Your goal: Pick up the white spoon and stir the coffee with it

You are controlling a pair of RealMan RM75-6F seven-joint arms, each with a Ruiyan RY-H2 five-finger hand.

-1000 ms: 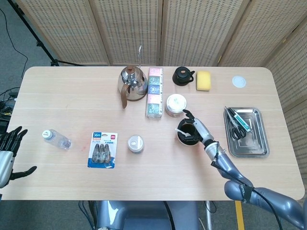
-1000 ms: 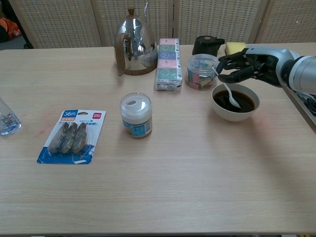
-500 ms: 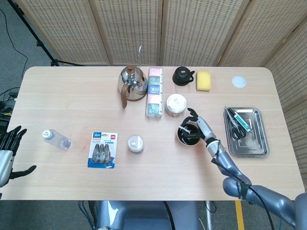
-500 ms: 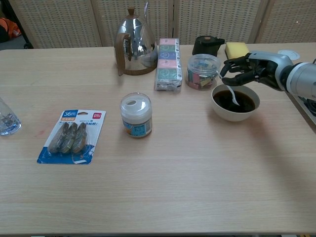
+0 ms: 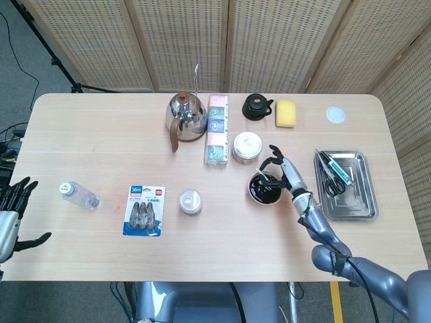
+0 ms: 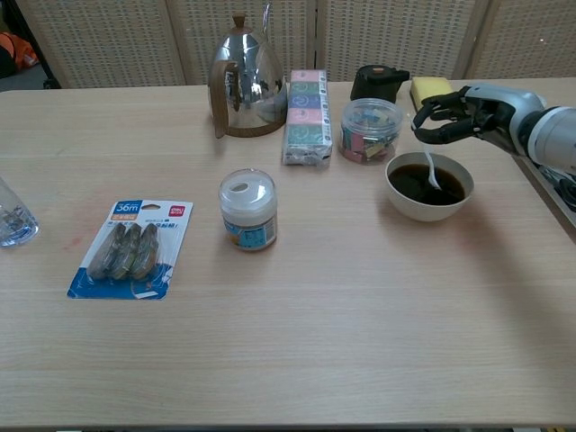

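A white bowl [image 6: 407, 201] [image 5: 253, 196] of dark coffee [image 6: 423, 184] [image 5: 264, 190] stands right of the table's middle. My right hand [image 6: 461, 115] [image 5: 281, 165] hovers above the bowl's far right rim and pinches the handle of the white spoon [image 6: 432, 171]. The spoon hangs steeply down with its bowl end in the coffee. My left hand [image 5: 13, 205] shows only in the head view, off the table's left edge, fingers spread and holding nothing.
Behind the bowl stand a clear candy jar [image 6: 369, 129], a pastel box [image 6: 305, 103], a steel kettle [image 6: 246, 76], a black pot [image 6: 377, 81] and a yellow sponge [image 6: 428, 87]. A metal tray [image 5: 345, 185] lies right. A white-lidded jar [image 6: 247, 210], a blue pack [image 6: 131, 248] and a bottle [image 5: 80, 196] lie left.
My right hand has moved to the right and slightly away across the bowl, swinging the spoon's handle from leaning left to nearly upright. The left hand has stayed put.
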